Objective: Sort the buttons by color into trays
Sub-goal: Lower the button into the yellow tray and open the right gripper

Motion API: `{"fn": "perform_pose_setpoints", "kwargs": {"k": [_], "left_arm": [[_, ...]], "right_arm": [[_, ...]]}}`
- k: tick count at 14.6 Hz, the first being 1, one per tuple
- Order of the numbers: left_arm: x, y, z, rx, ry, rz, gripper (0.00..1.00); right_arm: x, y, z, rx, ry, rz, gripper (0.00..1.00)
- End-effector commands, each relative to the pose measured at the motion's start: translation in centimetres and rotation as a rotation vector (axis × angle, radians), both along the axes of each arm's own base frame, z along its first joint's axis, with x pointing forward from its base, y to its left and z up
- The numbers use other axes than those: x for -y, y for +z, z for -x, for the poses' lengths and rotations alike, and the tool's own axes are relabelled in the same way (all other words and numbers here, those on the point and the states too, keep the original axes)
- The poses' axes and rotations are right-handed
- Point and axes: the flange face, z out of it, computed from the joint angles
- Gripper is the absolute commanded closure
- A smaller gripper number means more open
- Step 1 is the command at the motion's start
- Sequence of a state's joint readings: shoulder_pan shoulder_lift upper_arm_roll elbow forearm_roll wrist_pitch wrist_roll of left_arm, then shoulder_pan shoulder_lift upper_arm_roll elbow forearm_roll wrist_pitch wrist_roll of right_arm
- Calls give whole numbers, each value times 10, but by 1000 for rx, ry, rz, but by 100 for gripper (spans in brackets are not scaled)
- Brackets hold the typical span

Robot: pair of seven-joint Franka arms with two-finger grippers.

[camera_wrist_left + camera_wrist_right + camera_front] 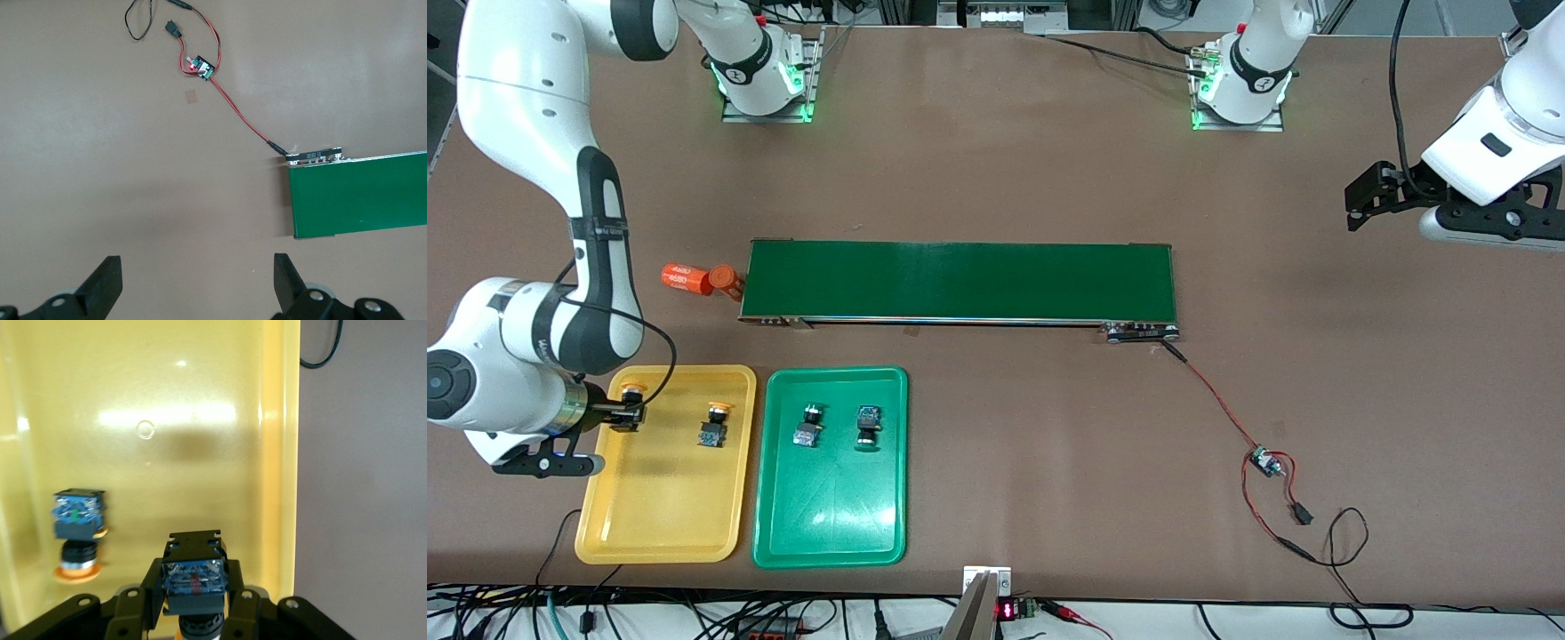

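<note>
Right end effector is clenching a yellow-capped button over the yellow tray, at the tray's edge toward the right arm's end of the table; the placement is judged to be in its final step, with release remaining. The grip is taken across the black-and-blue body, which is leaving the cap free. A second yellow-capped button is already lying in the same tray. Two green-capped buttons are lying side by side in the green tray, so colours are matching trays. Left end effector is waiting with fingers released, above bare table toward the left arm's end. An orange cylinder beside the conveyor belt is carrying white print, too small to read.
</note>
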State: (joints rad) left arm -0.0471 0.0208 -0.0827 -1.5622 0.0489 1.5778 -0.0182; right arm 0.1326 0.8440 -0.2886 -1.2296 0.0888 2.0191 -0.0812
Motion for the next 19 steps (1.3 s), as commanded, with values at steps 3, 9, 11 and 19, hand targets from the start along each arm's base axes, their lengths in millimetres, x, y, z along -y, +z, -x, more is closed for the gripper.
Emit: {"fn": "perform_pose_setpoints", "kwargs": {"k": [3, 9, 11, 19], "left_arm": [[-3, 6, -2, -3, -7, -20, 0], [0, 6, -1, -3, -10, -20, 0], [-1, 6, -2, -3, -8, -20, 0], [0, 6, -1, -3, -11, -21, 0]], "right_arm": [[-6, -41, 0, -43, 33, 13, 100], [-4, -57, 2, -42, 44, 13, 55], [-2, -58, -1, -6, 35, 18, 0], [-10, 64, -3, 84, 36, -10, 0]]}}
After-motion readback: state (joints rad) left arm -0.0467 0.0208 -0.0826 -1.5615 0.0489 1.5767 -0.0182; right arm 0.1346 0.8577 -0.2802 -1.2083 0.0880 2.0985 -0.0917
